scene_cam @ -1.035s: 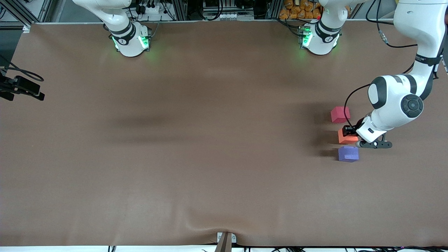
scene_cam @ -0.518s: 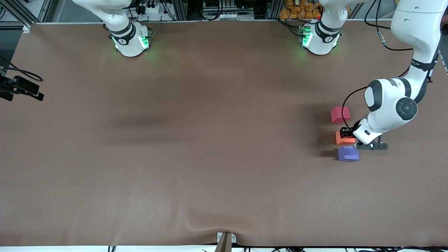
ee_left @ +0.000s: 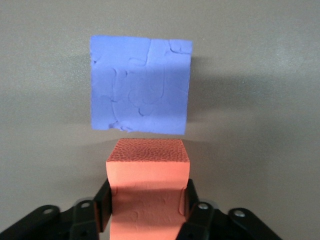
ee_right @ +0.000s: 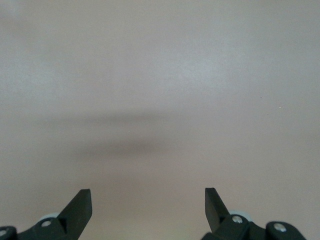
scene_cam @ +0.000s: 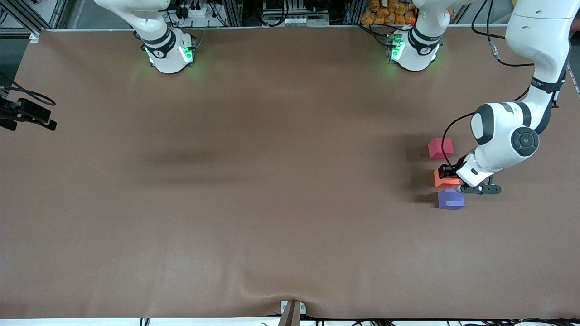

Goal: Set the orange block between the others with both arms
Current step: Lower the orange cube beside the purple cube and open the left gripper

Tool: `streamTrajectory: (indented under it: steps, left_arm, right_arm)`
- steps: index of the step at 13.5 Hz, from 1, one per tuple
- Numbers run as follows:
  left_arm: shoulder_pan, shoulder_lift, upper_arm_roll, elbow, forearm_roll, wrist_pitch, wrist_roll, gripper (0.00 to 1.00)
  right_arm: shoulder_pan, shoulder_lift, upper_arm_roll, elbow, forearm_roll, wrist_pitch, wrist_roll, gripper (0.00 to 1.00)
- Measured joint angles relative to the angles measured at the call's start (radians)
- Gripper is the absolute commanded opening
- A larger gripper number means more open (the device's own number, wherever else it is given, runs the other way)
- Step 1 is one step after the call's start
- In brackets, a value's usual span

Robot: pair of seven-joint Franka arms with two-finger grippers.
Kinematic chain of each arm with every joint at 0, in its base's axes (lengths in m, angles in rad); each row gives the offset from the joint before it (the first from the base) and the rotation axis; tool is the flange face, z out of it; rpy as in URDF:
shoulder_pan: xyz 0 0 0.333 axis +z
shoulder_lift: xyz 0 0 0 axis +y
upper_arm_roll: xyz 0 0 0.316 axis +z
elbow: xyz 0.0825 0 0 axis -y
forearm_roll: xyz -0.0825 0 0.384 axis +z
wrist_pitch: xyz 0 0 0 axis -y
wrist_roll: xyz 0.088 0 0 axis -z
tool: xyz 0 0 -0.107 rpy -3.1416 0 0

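The orange block [scene_cam: 444, 180] [ee_left: 148, 167] sits on the table between the pink-red cube [scene_cam: 440, 148] and the purple-blue cube [scene_cam: 451, 199] [ee_left: 141, 82], close to the purple-blue one with a narrow gap. My left gripper [scene_cam: 447, 173] [ee_left: 148, 202] is down at the orange block. Its two black fingers [ee_left: 104, 205] lie against the block's two sides, now letting go of it. My right gripper [ee_right: 147, 200] hangs open over bare table with nothing between its fingers. Both arms' bases show in the front view.
The three cubes stand in a row near the left arm's end of the brown table [scene_cam: 272, 181]. My black right gripper [scene_cam: 27, 115] juts in at the right arm's end. A small bracket [scene_cam: 292, 310] sits at the table's nearest edge.
The left arm brought the orange block a little toward the right arm's end and down into line with the other two cubes. The right arm has not moved.
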Motion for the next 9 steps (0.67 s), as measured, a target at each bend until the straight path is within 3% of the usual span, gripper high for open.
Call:
streamTrajectory:
  steps: [6,9]
  left_arm:
    - [-0.001,-0.047,-0.016,0.034,0.0,0.006,-0.001,1.0]
    - [-0.002,-0.086,-0.042,0.102,0.0,-0.054,-0.038,1.0]
  right_arm:
    - [0.0,0.0,-0.001,0.0,0.0,0.007,0.0,1.0]
    - [-0.001,0.0,-0.002,0.0,0.0,0.008,0.0,1.0]
